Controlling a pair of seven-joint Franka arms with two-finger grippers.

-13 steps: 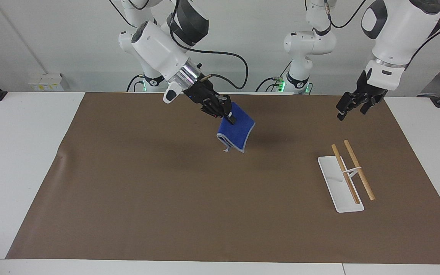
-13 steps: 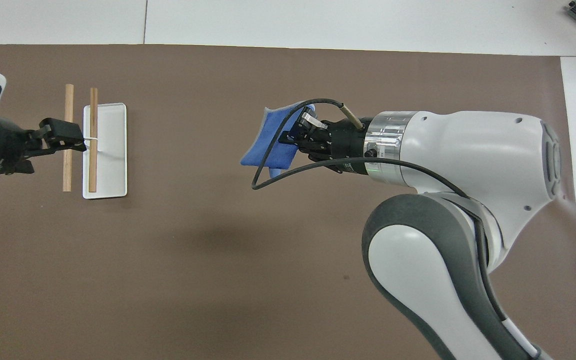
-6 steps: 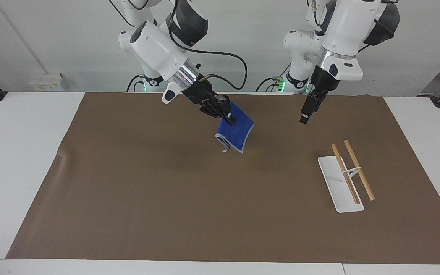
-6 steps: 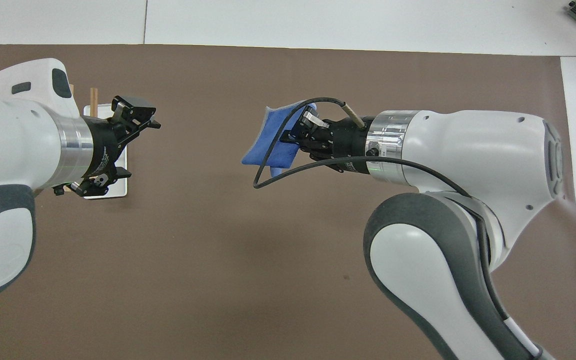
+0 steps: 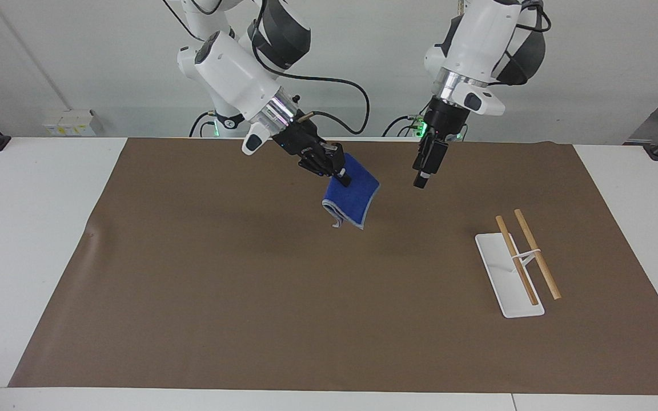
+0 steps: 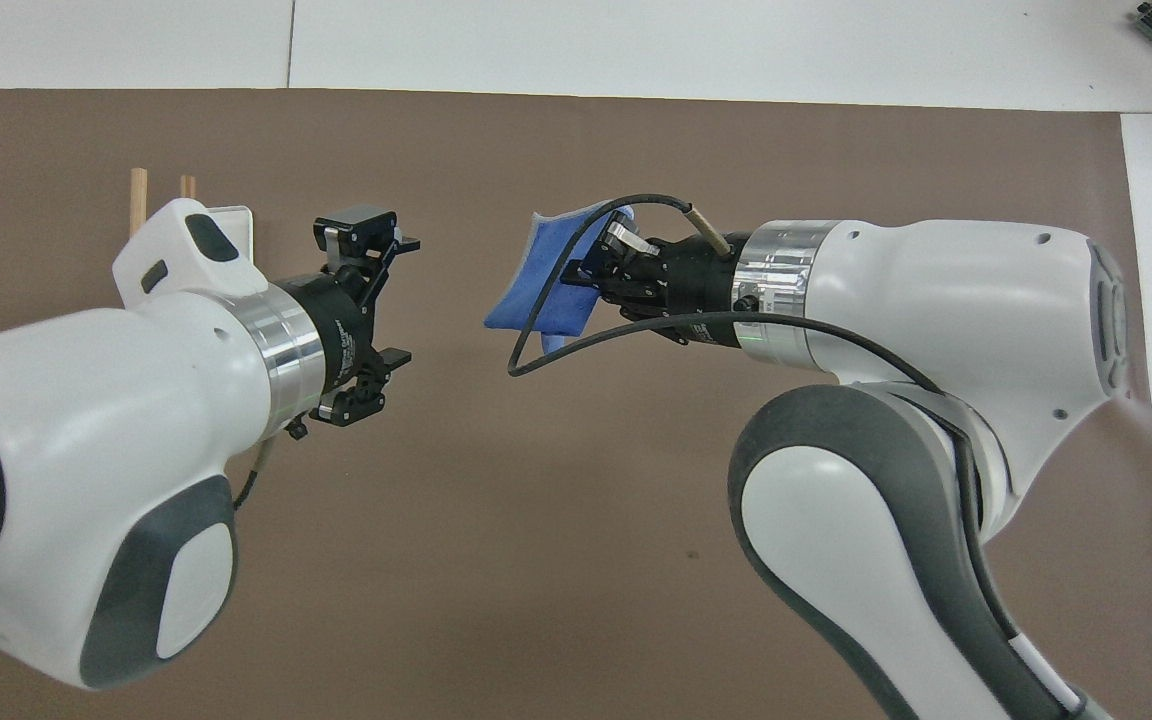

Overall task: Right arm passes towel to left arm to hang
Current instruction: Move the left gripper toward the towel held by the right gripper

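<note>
- The towel (image 5: 352,200) is up in the air over the middle of the brown mat (image 5: 249,297), pinched at its upper edge and hanging down folded. It's royal blue with a thin pale grey edging, and the lower corner droops well clear of the mat.
- My right gripper (image 5: 337,171) has its fingers clamped on that upper edge. In the overhead view the cloth sticks out past my fingertips (image 6: 614,238), toward the left arm's end of the table.
- My left gripper (image 5: 423,174) hangs over the mat just beside the towel, not touching it, with a gap of bare mat between us. Its fingers are spread wide, which shows clearly from overhead (image 6: 376,300), and they open toward the cloth.
- The towel rack (image 5: 510,274) sits on the mat toward the left arm's end of the table: a white base plate with two wooden rods (image 5: 526,254) held side by side on a thin white stand. Nothing hangs on it.
- From overhead my left arm covers most of the rack, so only the rod tips (image 6: 139,190) and a corner of the base peek out.
</note>
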